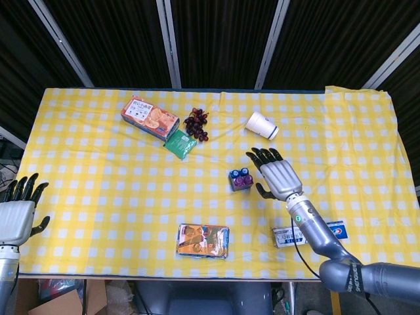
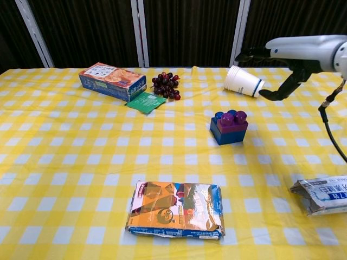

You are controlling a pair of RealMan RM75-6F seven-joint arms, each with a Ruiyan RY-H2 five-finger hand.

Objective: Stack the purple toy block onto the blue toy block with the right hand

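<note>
The purple toy block point(image 2: 233, 120) sits on top of the blue toy block point(image 2: 225, 133), the pair standing on the yellow checked surface point(image 2: 81, 162) near its middle; in the head view the stack shows as one small cluster, the purple toy block point(image 1: 244, 177) over the blue toy block point(image 1: 237, 185). The right hand point(image 1: 280, 176) is raised just to the right of the stack and apart from it — fingers point(image 1: 262, 156) spread and holding nothing; in the chest view the right hand point(image 2: 282, 59) hangs above the surface, beside the tipped white paper cup point(image 2: 243, 81). The left hand point(image 1: 18, 211) is off the surface's left edge, fingers apart and empty. Behind the stack lie a bunch of dark grapes point(image 2: 166, 85), a green card point(image 2: 145, 102) and an orange biscuit box point(image 2: 112, 80); a shiny snack packet point(image 2: 177, 209) lies at the front; a toothpaste box point(image 2: 322, 195) lies at the right — its end only partly in view.
</note>
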